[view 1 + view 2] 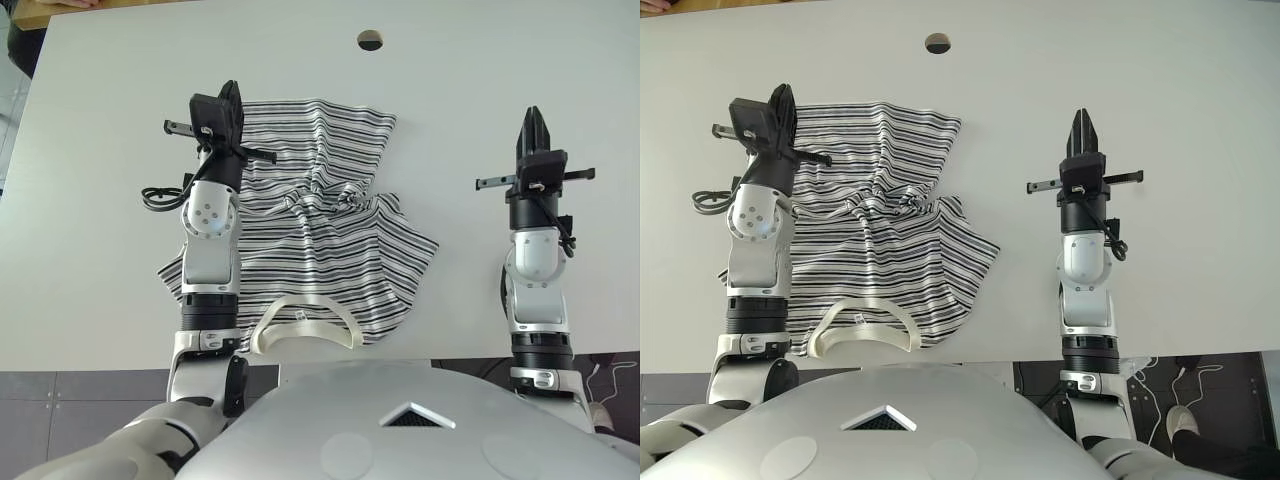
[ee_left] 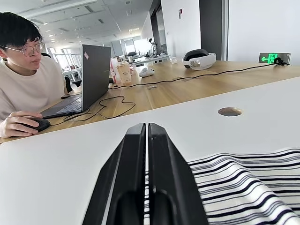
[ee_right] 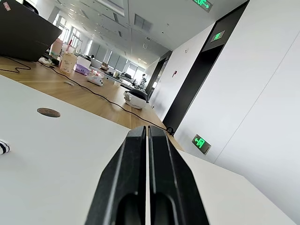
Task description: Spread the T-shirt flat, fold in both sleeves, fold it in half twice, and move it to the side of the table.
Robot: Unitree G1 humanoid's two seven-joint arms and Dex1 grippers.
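In the head view, the striped T-shirt [image 1: 320, 230] lies crumpled on the white desk [image 1: 100, 120], its collar at the near edge. The left end effector [image 1: 230, 95] is over the shirt's far left corner. The right end effector [image 1: 531, 118] is well apart from the shirt, over bare desk.

In the left wrist view, the fingers [image 2: 168, 178] are pressed together, with striped cloth just beside them.

In the right wrist view, that end effector is likewise closed, with nothing in it.

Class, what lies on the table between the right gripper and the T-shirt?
Nothing: that stretch is bare table, seen in the left eye view, from right gripper to T-shirt.
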